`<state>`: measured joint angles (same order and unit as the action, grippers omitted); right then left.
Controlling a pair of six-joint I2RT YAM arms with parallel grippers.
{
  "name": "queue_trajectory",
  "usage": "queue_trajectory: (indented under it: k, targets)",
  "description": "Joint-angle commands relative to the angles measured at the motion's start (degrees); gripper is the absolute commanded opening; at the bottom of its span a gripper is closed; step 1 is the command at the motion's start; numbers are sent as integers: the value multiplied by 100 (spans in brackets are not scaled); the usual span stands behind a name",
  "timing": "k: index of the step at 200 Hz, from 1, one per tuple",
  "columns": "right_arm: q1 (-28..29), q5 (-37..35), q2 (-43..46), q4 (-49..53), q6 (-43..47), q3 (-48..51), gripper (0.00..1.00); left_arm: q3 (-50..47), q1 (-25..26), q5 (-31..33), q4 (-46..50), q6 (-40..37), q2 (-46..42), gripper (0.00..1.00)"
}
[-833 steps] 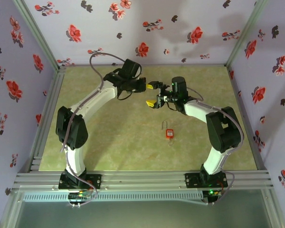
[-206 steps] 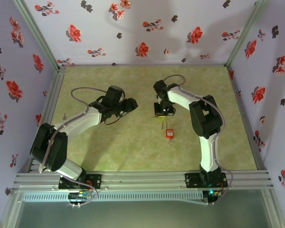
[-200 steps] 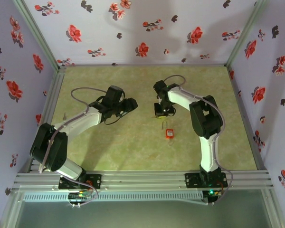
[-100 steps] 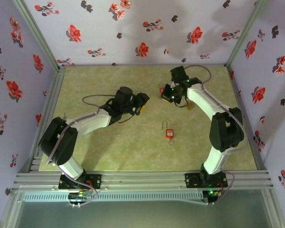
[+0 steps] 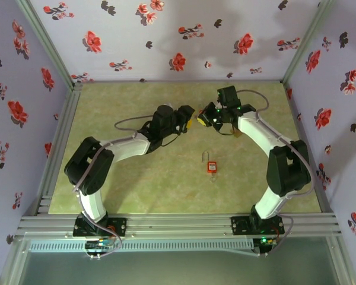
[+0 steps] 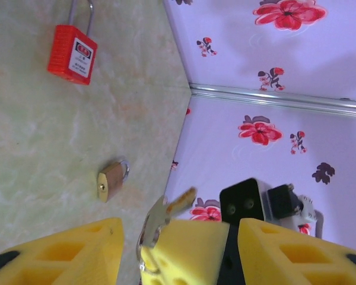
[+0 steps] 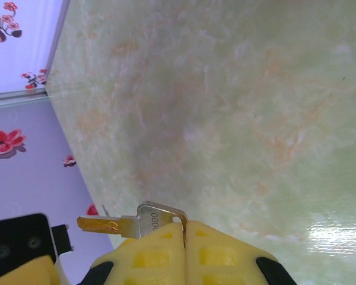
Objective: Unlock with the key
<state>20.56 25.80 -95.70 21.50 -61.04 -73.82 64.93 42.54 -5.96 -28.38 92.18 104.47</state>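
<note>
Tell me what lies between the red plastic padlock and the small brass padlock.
Nothing. In the left wrist view, the stretch of green marbled tabletop between the red plastic padlock and the small brass padlock is bare.

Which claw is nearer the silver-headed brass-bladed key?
Right. The right claw is shut on the silver-headed brass-bladed key; the left claw faces it from close by, jaws open, not gripping it.
</note>
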Motion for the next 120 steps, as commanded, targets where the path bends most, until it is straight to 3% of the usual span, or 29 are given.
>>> queue_trajectory:
  k: [1,120]
  targets:
    - [-7,142,330,-517,-535,232,0,204,67,138,-262,96,212,49]
    - [8,470,684,-1511,-1497,928,0,364,87,-222,-126,-310,294,3]
